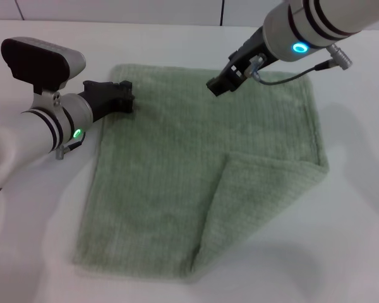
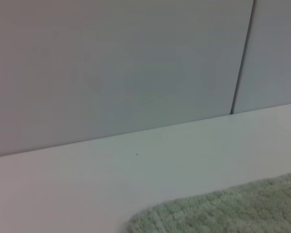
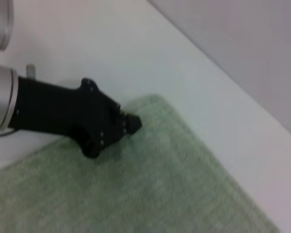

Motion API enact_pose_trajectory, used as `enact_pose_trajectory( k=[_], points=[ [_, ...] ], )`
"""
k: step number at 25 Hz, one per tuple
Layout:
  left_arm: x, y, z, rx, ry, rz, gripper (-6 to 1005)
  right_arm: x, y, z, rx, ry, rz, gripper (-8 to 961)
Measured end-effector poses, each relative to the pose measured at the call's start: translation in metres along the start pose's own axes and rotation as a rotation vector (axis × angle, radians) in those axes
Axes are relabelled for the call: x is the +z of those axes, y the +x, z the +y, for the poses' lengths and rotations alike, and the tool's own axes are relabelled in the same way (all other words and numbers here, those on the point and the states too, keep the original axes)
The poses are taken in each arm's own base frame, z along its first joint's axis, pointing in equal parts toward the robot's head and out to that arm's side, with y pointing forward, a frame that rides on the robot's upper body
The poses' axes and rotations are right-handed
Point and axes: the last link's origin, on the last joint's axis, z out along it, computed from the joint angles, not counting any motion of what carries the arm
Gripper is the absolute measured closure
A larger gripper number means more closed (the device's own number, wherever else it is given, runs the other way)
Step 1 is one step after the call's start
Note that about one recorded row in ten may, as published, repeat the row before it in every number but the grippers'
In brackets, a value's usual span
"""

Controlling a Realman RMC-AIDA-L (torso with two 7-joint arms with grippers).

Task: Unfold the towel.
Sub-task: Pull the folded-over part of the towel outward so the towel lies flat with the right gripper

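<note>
Sage-green terry towel [image 1: 196,177]: lies mostly flat on the white counter [image 1: 360,240], centre of the head view. One corner, at about 4 o'clock of the cloth, is folded back over the body as a triangular flap [image 1: 259,196]; the rest is spread out.

Step in hand: judged late in the unfolding, with only that flap left to turn out. Next move calls for taking the flap's free edge and drawing it outward toward 4 o'clock until it lies flat.

Left hand [image 1: 127,96]: low at the towel's 10 o'clock corner, tip resting on or just at the cloth edge; its fingers are closed.

Right hand [image 1: 220,84]: hovers above the far edge near 12 o'clock, apparently holding nothing; finger state cannot be told.

Wall [image 2: 116,63]: plain grey panels behind counter.
</note>
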Motion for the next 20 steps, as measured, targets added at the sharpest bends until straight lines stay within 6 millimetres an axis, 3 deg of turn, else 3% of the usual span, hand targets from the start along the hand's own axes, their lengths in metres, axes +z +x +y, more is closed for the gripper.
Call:
enact_pose_trajectory(
  k=[20],
  points=[
    [0.001, 0.003, 0.001, 0.004, -0.002, 0.005, 996, 0.001, 0.027, 0.014, 0.036, -0.156, 0.201, 325]
  ],
)
